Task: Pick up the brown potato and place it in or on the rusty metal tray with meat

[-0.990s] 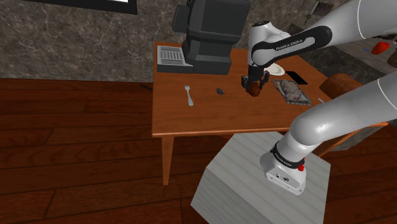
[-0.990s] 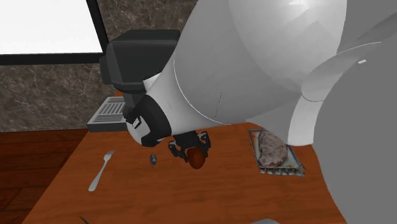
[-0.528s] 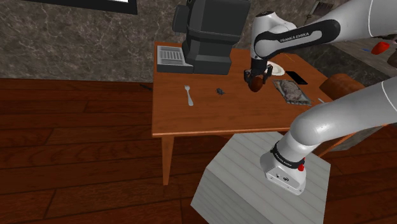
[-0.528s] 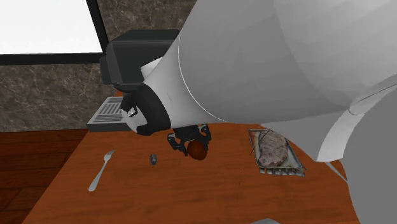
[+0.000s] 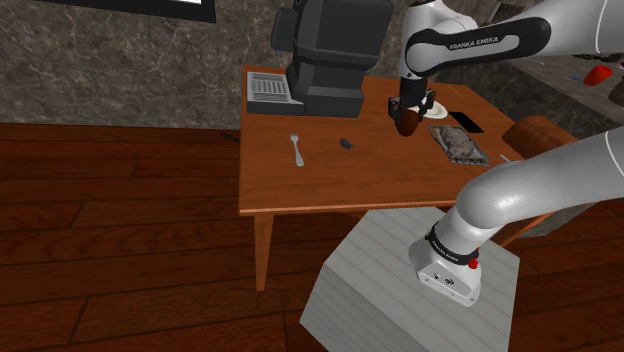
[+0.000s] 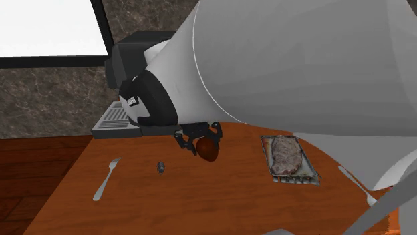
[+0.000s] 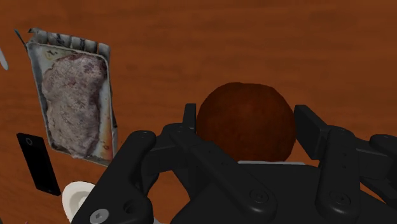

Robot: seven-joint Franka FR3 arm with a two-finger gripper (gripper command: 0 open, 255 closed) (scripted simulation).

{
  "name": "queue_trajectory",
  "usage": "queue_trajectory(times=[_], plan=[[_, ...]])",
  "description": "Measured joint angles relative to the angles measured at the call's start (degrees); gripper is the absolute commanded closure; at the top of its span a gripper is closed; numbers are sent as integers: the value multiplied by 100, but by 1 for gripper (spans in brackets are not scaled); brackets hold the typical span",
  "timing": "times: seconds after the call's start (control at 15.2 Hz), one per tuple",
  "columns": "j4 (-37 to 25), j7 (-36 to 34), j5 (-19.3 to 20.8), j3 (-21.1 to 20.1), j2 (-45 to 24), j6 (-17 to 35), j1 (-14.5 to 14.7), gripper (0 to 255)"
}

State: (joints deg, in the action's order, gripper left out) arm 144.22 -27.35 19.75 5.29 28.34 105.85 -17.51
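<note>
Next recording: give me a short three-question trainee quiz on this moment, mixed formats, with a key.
1. True or false: the black two-finger gripper is shut on the round brown potato.
2. What lies in the rusty metal tray? A) a banana B) a slab of meat C) a spoon
3. Fill in: the silver utensil lying on the wooden table is a ____.
Key: 1 true; 2 B; 3 fork.
</note>
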Motion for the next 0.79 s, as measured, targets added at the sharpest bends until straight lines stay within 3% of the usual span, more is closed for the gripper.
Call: queue_trajectory(times=[0.79], plan=[[-110,1450,872,1214,14,402,-795,255]])
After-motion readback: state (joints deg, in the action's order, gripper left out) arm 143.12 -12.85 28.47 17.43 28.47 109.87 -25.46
